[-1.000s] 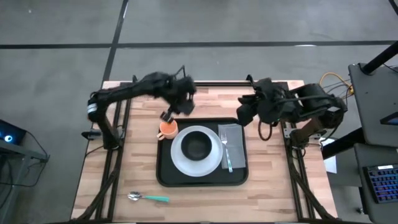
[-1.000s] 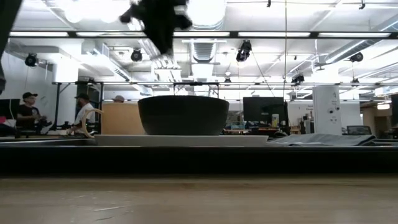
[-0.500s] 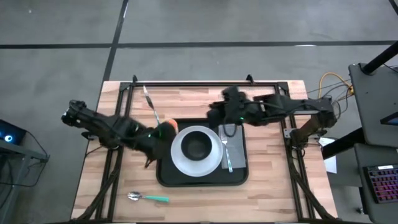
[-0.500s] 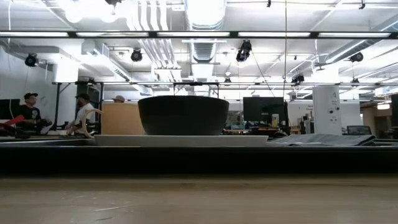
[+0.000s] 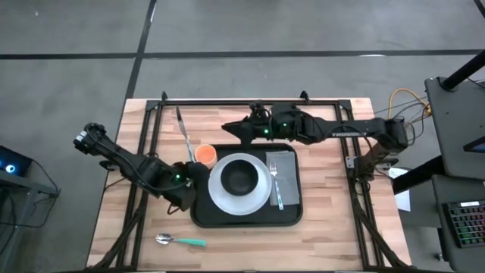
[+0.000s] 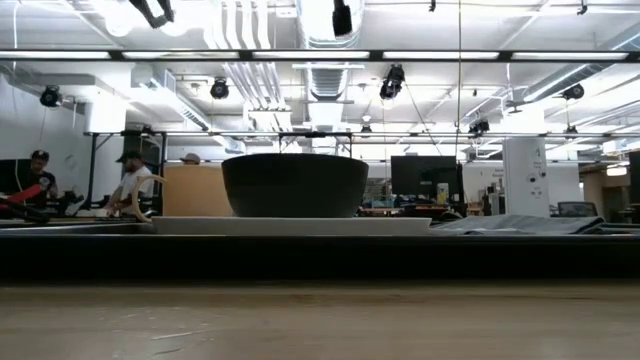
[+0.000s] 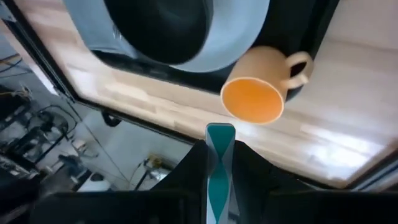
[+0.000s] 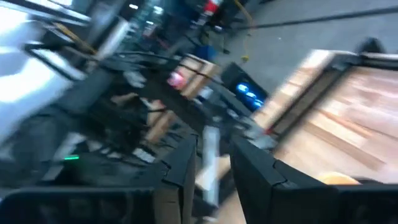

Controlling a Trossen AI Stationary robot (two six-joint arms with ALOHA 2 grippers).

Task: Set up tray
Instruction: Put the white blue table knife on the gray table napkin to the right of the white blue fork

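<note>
The black tray (image 5: 198, 211) lies mid-table. It holds a white plate (image 5: 220, 196) with a black bowl (image 5: 240, 178), a grey napkin (image 5: 286, 162) with a fork (image 5: 276, 191), and an orange cup (image 5: 204, 154) at its far left corner. My left gripper (image 5: 189, 168) hovers at the tray's left rim, shut on a teal-handled utensil (image 7: 219, 155). A thin silver blade (image 5: 183, 130) runs from it toward the far edge. My right gripper (image 5: 227, 129) reaches over the tray's far rim toward the blade, slightly open and empty. My left gripper pinches the utensil's teal handle (image 7: 219, 138) between its two fingers (image 7: 194, 163), and the handle's tip stands out past the fingertips. The gripper itself hides the place of contact in the high view. Whether the utensil rests on the table, I cannot tell.
A teal-handled spoon (image 5: 180, 241) lies on the wood near the table's front left. Black frame rails (image 5: 242, 101) run along the far edge and both sides. People stand in the room behind the table (image 6: 40, 180).
My left arm has swung from over the cup, at the far side, down to the tray's left rim. My right gripper has reached from the table's right side toward its left, along the tray's far rim. The cup stays in place on the tray.
</note>
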